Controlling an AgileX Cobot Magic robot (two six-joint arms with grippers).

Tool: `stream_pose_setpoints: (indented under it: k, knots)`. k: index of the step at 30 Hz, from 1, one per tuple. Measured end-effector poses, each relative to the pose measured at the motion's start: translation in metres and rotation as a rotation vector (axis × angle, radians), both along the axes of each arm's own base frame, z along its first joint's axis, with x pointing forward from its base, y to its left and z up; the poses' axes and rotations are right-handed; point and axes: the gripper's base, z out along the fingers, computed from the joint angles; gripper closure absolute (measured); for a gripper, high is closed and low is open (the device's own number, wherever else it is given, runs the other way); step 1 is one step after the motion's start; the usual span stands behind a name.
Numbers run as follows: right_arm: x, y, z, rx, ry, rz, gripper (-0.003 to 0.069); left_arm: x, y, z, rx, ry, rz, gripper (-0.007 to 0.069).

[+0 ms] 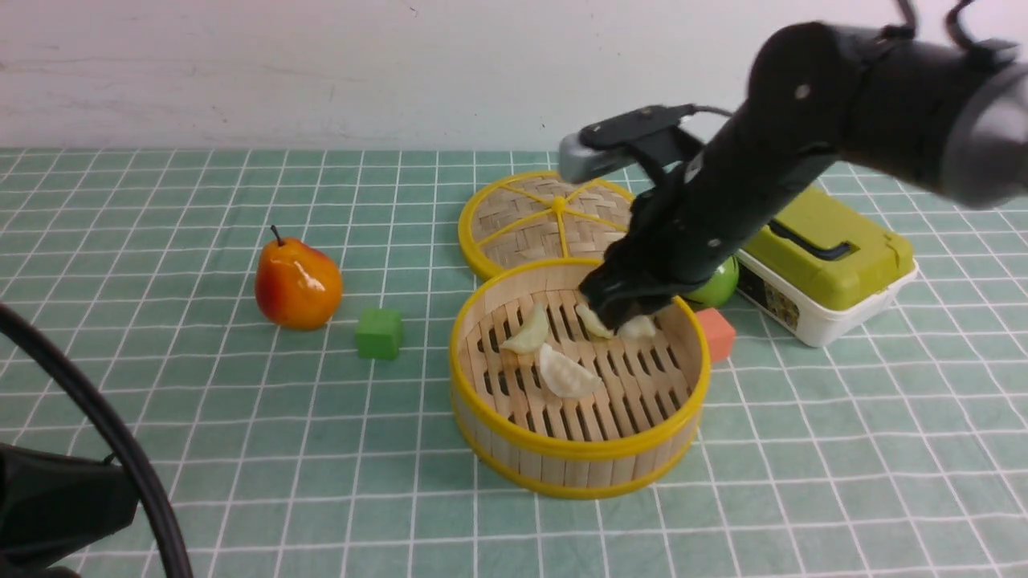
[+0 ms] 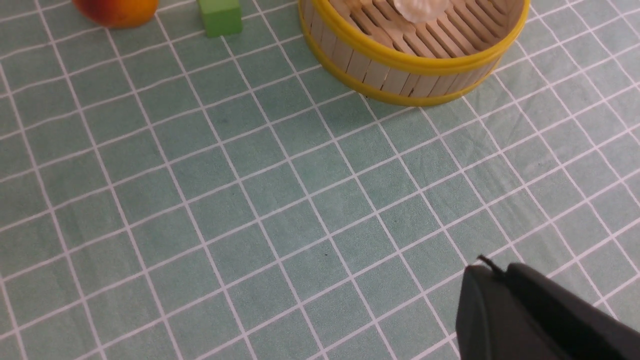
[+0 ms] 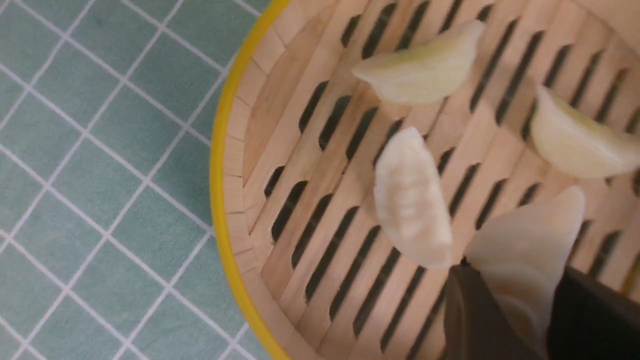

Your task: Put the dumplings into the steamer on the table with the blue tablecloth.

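- Placing the last of 4 dumplings, by the look of it: right gripper (image 1: 622,309) at the steamer (image 1: 578,449), over the far right part of the slatted floor.
- Clamped on 1 held dumpling (image 3: 525,245), pinched between both dark fingers (image 3: 475,320) in the right wrist view; contact with the slats not clear.
- Counted 3 loose dumplings (image 3: 410,200) lying on the slats, 1 just beside the held one, none stacked.
- Left gripper (image 2: 492,285) raised at the near left of the table with the blue tablecloth (image 1: 201,401), well apart from the steamer; only 1 finger in its wrist view, taken as closed, nothing seen in it.
- Judged near the end: 3 of 4 inside the rim, only any lowering still needed and the release of the last left.
- Next move, as a judgement: lower the dumpling to the slats if not yet on them, open the jaws, lift straight up, clear the yellow rim, then pull back to the right.
- Risk: soft skin may cling to a finger and ride up with it; may nudge the neighbour on opening.
- Edges: steamer wall close behind the gripper; woven lid (image 1: 530,225) at the far rim, touching or not cannot tell; green round fruit (image 1: 719,285) and orange cube (image 1: 715,333) just beside the right wall; green box (image 1: 827,257) beyond, under the arm.
- Open room: upward free; wide bare cloth in front and to the left, pear (image 1: 297,281) and green cube (image 1: 379,333) well apart from the gripper.
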Motion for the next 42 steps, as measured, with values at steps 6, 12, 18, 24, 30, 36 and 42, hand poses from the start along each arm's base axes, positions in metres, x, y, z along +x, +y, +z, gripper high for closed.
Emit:
stream_pose_setpoints:
  k: [6,12,18,24,30,36,42]
  knots:
    - [0.014,0.006,-0.041,-0.088,0.03,-0.073,0.0491,-0.001,0.001,-0.001,0.01,0.011,0.003,0.0586]
    - [0.021,0.002,-0.063,-0.139,0.066,-0.19,0.0412,-0.001,0.002,-0.002,0.021,0.024,0.006,0.0583]
    - [0.02,0.004,-0.071,-0.127,0.123,-0.209,0.0286,-0.001,0.002,-0.002,0.022,0.024,0.006,0.0578]
    - [0.01,-0.001,-0.041,-0.123,0.098,-0.179,0.0321,-0.001,0.002,-0.002,0.023,0.027,0.007,0.0575]
    - [-0.021,-0.016,0.051,-0.025,-0.103,-0.139,0.0473,-0.008,0.007,-0.014,-0.005,0.007,-0.004,0.0568]
    - [-0.079,-0.047,0.109,0.074,-0.297,-0.133,0.0613,-0.029,0.023,-0.048,-0.16,-0.118,-0.035,0.0568]
    - [-0.13,-0.074,0.121,0.163,-0.448,-0.148,0.0659,-0.042,0.033,-0.071,-0.345,-0.249,-0.042,0.0565]
